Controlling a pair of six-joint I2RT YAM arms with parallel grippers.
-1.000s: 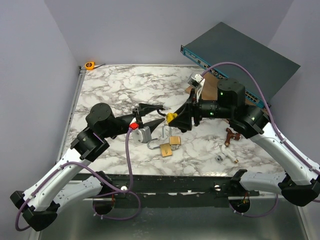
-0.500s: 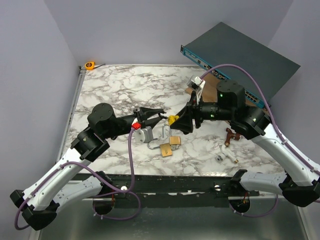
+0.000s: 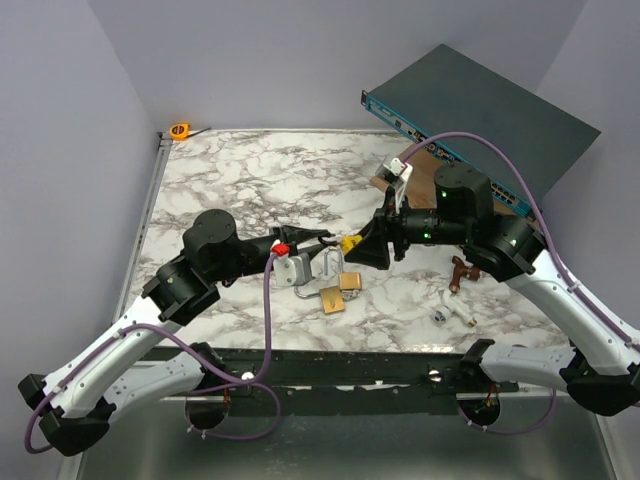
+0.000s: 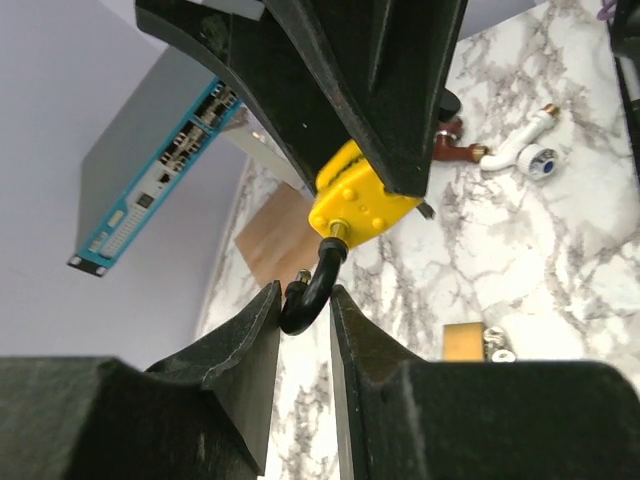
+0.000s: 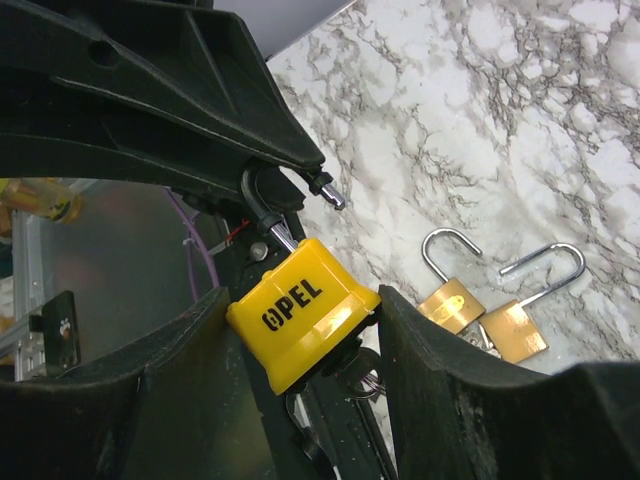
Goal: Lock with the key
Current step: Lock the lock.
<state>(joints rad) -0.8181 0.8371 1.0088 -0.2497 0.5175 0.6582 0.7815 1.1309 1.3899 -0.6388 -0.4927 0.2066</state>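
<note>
The right gripper (image 5: 305,300) is clamping the yellow OPEL padlock (image 5: 300,318) body between its jaws; the left gripper (image 4: 305,300) is pinching the black shackle (image 4: 325,275) between narrow jaws.

Yellow padlock (image 5: 303,310): yellow body with black "OPEL" lettering; shackle (image 4: 308,295) is black.
Bench (image 3: 230,170): white marble pattern, grey veining.
Loose padlocks (image 5: 452,300): brass bodies, silver shackles.
Network switch (image 3: 500,110): dark grey top, blue front.
Tape measure (image 3: 179,130): orange.
Cables (image 3: 266,320): purple.
Arms (image 3: 120,350): white links, black joints.
</note>
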